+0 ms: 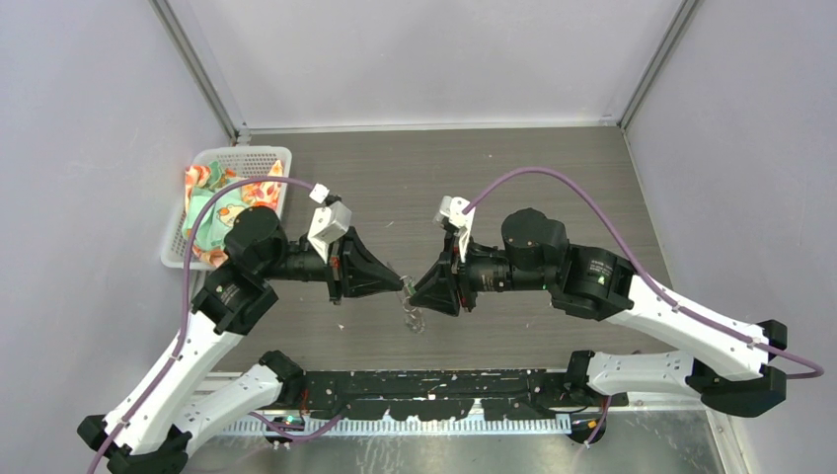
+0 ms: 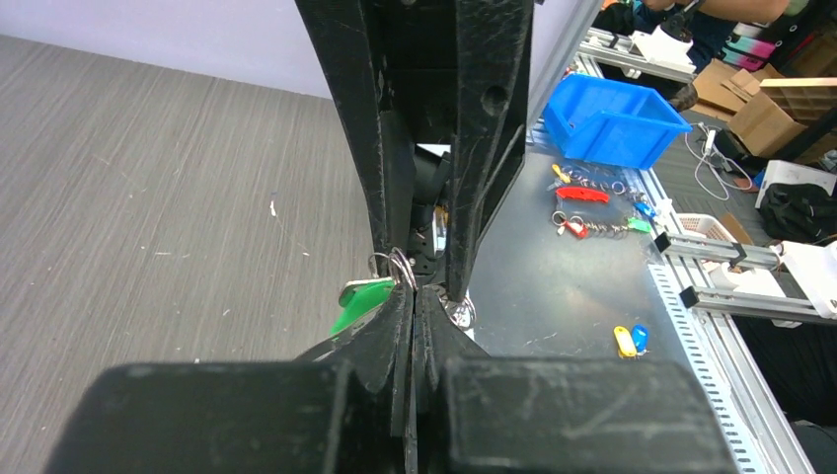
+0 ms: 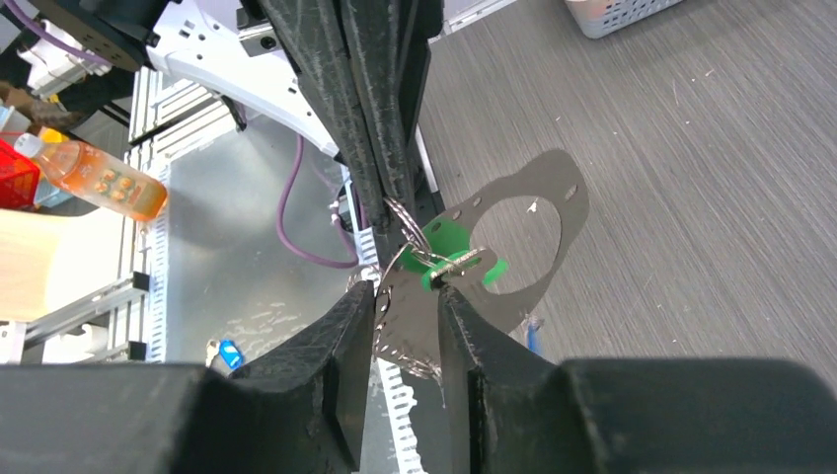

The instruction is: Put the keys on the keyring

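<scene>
Both grippers meet tip to tip above the table's middle. My left gripper (image 1: 399, 281) (image 2: 415, 292) is shut, pinching the thin wire of the keyring (image 2: 401, 267). The keyring (image 1: 413, 318) (image 3: 403, 341) hangs below as a scalloped wire loop. The green-headed key (image 2: 357, 302) (image 3: 452, 242) dangles right at the pinch, its silver blade (image 3: 462, 261) lying against my right gripper's finger (image 3: 464, 336). My right gripper (image 1: 417, 286) (image 3: 409, 296) stands open, and the loop hangs in the gap between its jaws. A blue sliver (image 3: 531, 336), perhaps the other key, shows beside that finger.
A white basket (image 1: 278, 158) with coloured cloth sits at the table's back left. Off the table's near edge, the metal bench holds yellow and blue tags (image 2: 632, 339), more loose keyrings (image 2: 592, 209), a blue bin (image 2: 612, 120) and an orange bottle (image 3: 99, 178).
</scene>
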`<state>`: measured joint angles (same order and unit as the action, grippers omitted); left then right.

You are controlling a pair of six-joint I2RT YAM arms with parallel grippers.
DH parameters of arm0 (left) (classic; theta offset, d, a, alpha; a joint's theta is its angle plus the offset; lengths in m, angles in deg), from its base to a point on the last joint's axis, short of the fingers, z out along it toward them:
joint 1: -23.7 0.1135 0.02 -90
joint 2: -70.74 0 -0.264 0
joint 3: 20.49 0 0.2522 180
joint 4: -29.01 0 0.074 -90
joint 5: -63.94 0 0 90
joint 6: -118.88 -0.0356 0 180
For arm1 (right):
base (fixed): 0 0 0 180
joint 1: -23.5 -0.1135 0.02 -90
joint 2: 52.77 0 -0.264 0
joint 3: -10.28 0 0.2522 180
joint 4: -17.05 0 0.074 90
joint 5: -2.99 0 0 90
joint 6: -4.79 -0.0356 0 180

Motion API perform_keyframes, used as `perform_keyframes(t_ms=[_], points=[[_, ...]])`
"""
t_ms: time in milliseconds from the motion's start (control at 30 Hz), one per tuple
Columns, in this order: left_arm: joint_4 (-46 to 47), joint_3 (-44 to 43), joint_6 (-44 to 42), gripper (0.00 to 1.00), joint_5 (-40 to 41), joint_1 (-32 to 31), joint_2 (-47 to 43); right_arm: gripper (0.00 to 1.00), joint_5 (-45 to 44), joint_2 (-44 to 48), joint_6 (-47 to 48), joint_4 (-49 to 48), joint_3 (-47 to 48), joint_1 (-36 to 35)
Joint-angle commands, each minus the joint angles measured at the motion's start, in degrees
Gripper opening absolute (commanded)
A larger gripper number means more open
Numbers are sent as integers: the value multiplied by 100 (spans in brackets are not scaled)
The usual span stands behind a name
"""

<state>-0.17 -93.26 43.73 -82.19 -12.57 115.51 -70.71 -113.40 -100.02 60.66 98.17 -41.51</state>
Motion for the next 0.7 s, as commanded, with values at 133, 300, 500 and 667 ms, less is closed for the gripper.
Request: perform_keyframes(t_ms=[133,300,500,667], points=[[509,-116,176,0,-227,-19,-112,41,-391,406,-155,-634,-226,28],[443,-101,115,0,-255,-12,-164,47,-374,380,218,-142,322,31],[419,-99,123,0,-338,-12,-180,51,-127,176,699,-43,645,38],[380,-132,101,0,-372,-12,-175,50,237,-169,870,-84,846,44]])
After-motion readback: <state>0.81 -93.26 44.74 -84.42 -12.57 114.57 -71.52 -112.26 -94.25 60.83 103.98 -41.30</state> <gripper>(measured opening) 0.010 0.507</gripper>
